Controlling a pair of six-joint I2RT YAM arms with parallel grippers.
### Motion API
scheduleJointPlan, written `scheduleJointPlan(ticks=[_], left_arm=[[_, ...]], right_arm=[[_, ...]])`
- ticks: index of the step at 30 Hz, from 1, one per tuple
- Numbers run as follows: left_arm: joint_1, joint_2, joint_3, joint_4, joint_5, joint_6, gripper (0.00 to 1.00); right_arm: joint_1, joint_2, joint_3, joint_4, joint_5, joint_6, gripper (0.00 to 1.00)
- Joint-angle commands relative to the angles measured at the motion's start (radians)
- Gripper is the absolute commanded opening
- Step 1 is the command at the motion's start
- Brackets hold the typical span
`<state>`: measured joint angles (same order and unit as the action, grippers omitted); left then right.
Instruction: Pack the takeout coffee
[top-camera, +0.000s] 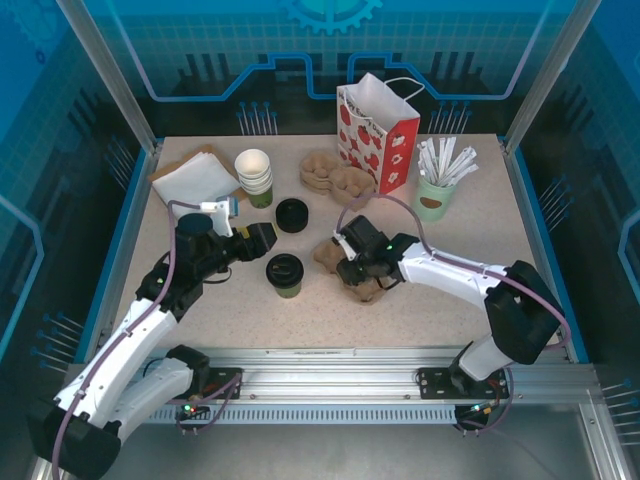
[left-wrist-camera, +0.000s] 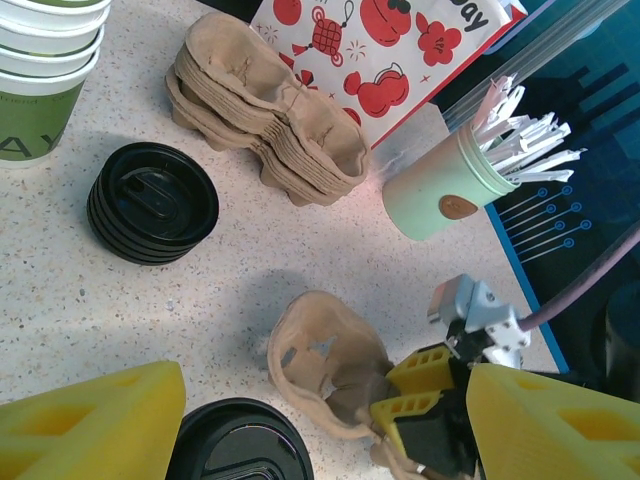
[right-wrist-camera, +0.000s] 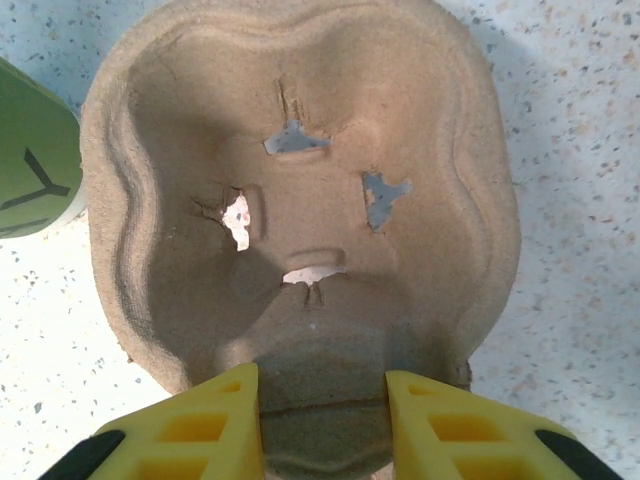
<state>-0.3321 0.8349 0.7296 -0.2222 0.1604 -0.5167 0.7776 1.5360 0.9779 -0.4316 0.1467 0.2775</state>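
Note:
The takeout coffee (top-camera: 284, 275), a green cup with a black lid, stands upright mid-table; its lid (left-wrist-camera: 238, 448) shows at the bottom of the left wrist view. My left gripper (top-camera: 266, 238) hovers just behind and left of it, open and holding nothing, its yellow fingers (left-wrist-camera: 95, 425) wide apart. A brown pulp cup carrier (top-camera: 345, 262) lies right of the coffee. My right gripper (right-wrist-camera: 322, 405) is part open over the carrier (right-wrist-camera: 300, 190), above the ridge at its near end. The cup's green side (right-wrist-camera: 30, 160) is just short of the carrier's left edge.
At the back stand a stack of lidless cups (top-camera: 255, 172), a low stack of black lids (top-camera: 292, 214), a pile of carriers (top-camera: 335, 178), a red-and-white paper bag (top-camera: 377, 135) and a mint cup of stirrers (top-camera: 437, 192). Napkins (top-camera: 195, 178) lie at the back left.

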Motion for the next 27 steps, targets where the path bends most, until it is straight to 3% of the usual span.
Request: scheduleJointPlan(ticks=[1, 9, 19, 23, 27], left_arm=[[0.000, -0.004, -0.012, 0.010, -0.001, 0.015, 0.76], [0.001, 0.001, -0.024, 0.027, 0.008, 0.014, 0.76], [0.000, 0.002, -0.010, 0.026, 0.019, 0.014, 0.76], [0.000, 0.014, 0.009, 0.030, 0.041, 0.014, 0.76], [-0.003, 0.035, 0.034, 0.061, 0.078, 0.002, 0.76]], right_arm=[[0.053, 0.011, -0.031, 0.104, 0.081, 0.116, 0.32], [0.133, 0.050, -0.056, 0.118, 0.125, 0.197, 0.38], [0.141, -0.040, 0.009, 0.007, 0.148, 0.149, 0.61], [0.076, -0.138, 0.127, -0.093, 0.159, 0.019, 0.68], [-0.083, -0.169, 0.307, -0.153, 0.085, -0.114, 0.73]])
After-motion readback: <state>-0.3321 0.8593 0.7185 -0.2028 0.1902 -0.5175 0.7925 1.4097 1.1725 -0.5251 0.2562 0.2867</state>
